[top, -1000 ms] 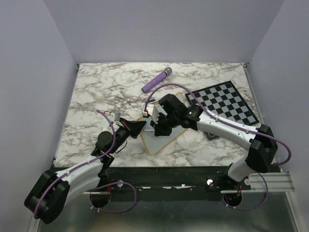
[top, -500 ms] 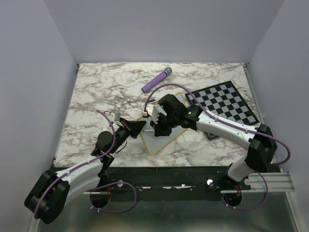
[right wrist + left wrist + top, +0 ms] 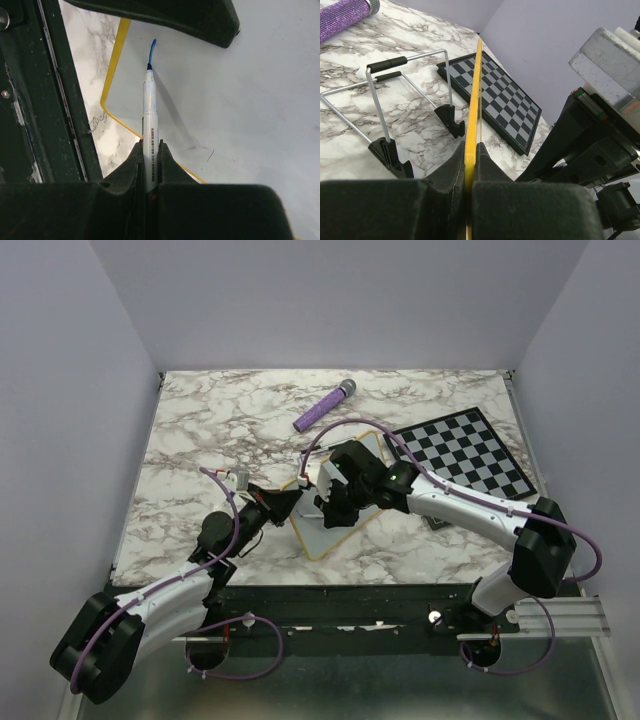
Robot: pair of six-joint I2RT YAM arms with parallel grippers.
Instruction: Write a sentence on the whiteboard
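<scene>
A small whiteboard [image 3: 325, 535] with a yellow frame and rounded corners sits turned corner-on near the middle of the marble table, partly hidden from above. Seen edge-on in the left wrist view, its thin yellow rim [image 3: 476, 90] is pinched between the black fingers of the left gripper [image 3: 470, 147]. The white surface [image 3: 240, 100] is almost bare: the sentence [image 3: 152, 50] shows as one short, slightly curved blue stroke near a rounded corner.

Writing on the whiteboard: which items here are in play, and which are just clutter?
In use:
- whiteboard
- marker, held in the right gripper
- blue stroke at the marker tip
- left gripper, clamped on the whiteboard's yellow edge

Lying about:
- chessboard
- purple microphone
</scene>
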